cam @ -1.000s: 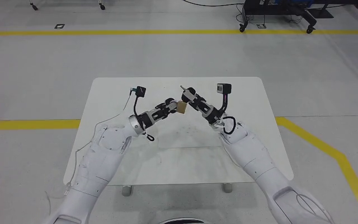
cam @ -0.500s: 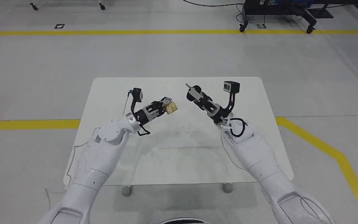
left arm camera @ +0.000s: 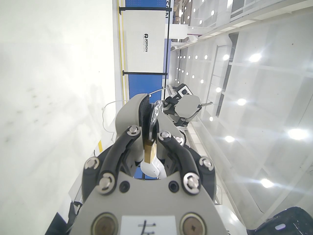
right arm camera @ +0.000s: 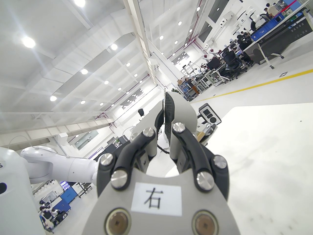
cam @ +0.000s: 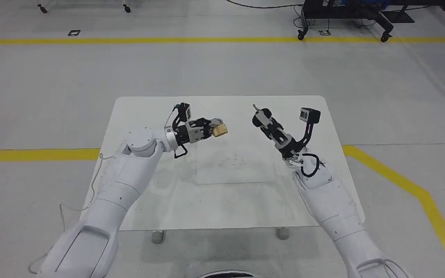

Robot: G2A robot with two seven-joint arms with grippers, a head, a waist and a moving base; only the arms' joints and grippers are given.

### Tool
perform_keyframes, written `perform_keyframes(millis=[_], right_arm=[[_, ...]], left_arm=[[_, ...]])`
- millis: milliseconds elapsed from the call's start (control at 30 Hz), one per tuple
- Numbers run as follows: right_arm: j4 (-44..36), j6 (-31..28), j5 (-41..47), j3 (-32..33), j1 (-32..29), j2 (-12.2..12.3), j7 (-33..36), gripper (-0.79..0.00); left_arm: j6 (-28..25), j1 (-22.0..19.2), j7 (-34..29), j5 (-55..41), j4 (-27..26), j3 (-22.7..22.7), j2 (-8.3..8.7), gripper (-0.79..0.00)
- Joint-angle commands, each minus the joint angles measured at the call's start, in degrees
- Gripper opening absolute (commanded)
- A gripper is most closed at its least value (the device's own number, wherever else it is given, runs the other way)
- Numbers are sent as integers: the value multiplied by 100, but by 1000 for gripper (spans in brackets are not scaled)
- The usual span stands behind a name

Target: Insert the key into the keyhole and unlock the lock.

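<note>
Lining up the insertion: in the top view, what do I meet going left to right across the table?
left gripper → lock held in its jaws → a gap of table → key → right gripper holding it

Illumination is bright and even, supplied from overhead by rows of round ceiling lamps (right arm camera: 28, 42). In the left wrist view several lamps flare into starbursts, the white table (left arm camera: 49, 50) washes out near pure white, and the padlock (left arm camera: 149, 152) shackle glints. Both wrist views bow straight ceiling beams (right arm camera: 137, 18) toward the edges.
</note>
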Motion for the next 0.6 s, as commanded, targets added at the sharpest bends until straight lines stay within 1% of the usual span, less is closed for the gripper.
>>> perform_keyframes(millis=[0,200,233,267,300,333,367,400,433,500,567], right_arm=[[2,-3,1,-1,1,0,0,-785],[2,-3,1,-1,1,0,0,-785],[2,-3,1,-1,1,0,0,-785],[-6,32,21,-12,-11,-3,-8,-785],[-54,116,100,-63,-40,-11,-1,-785],[-121,215,178,-106,-64,-16,22,-785],[-194,352,150,-123,-110,-16,15,-785],[-253,411,204,-155,-160,-23,-11,-785],[-382,541,408,-240,-270,-38,-23,-785],[-519,834,748,-369,-391,-50,108,-785],[-646,1261,1398,-503,-505,-51,504,-785]], left_arm=[[0,-2,0,0,0,0,0,-785],[0,-2,0,0,0,0,0,-785],[87,30,68,-112,-18,-20,-8,-785],[127,26,24,-267,-209,-49,-18,-785],[56,-16,137,-224,-264,-95,-12,-785],[-32,-53,419,-124,-306,-150,-6,-785],[-119,-53,684,-196,-432,-185,-26,-785],[-166,-45,807,-269,-468,-210,-37,-785],[-260,-19,1019,-239,-517,-196,-54,-785],[-300,22,1084,-163,-534,-126,-73,-785],[-303,30,1202,58,-537,-35,-88,-785]])
